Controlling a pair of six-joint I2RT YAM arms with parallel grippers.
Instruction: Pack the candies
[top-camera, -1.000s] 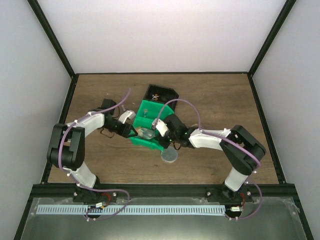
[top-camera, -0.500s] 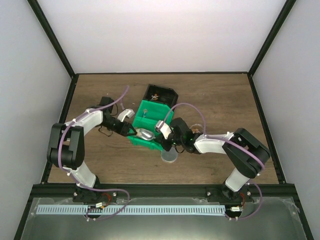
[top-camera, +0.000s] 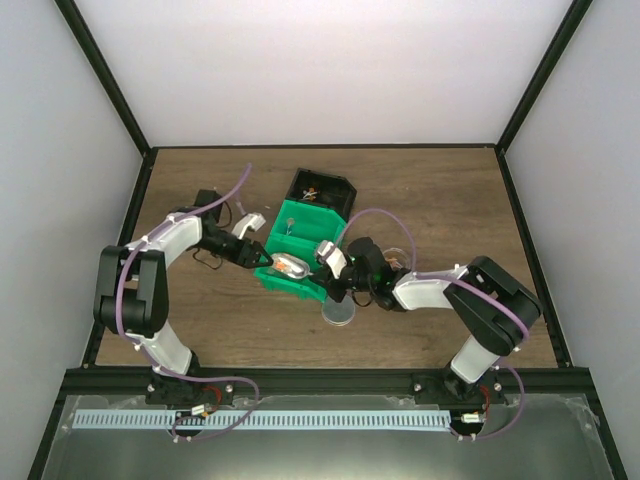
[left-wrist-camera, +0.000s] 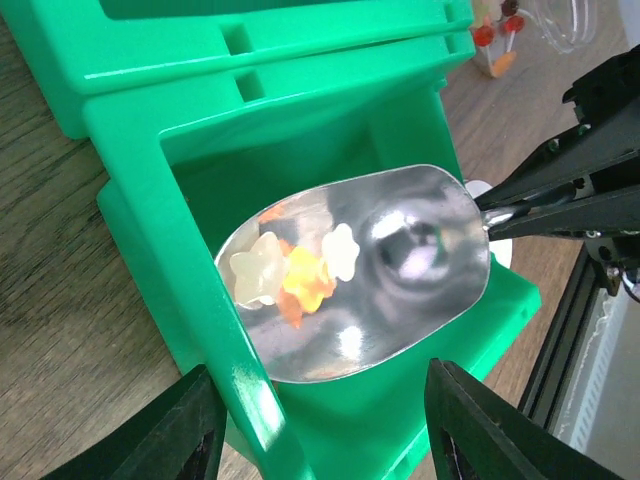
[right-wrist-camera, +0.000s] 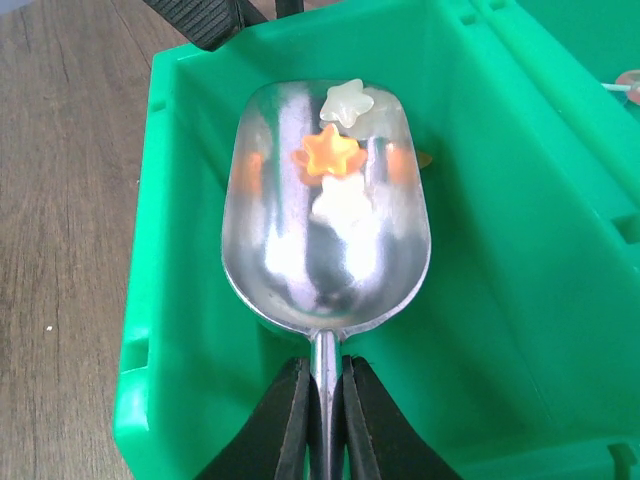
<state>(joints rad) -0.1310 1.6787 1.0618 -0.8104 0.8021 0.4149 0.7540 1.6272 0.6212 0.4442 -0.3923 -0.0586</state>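
Right wrist: right gripper (right-wrist-camera: 322, 378) clamped on the scoop (right-wrist-camera: 325, 250) handle; scoop bowl sits inside the green bin (right-wrist-camera: 500, 260); candies (right-wrist-camera: 338, 150) lie in the bowl near its tip, one yellow-orange on top of a deeper orange one, the rest whitish. Left wrist: left gripper (left-wrist-camera: 318, 390) spread wide, straddling the bin's end wall; contact unclear. Top: grey lid (top-camera: 339, 313) on table just beside bin.

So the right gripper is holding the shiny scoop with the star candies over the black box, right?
Not quite. The right gripper does hold the shiny scoop with the star candies in it, but over the green bin, not the black box, which sits farther back. The right wrist view shows green walls all around the scoop.
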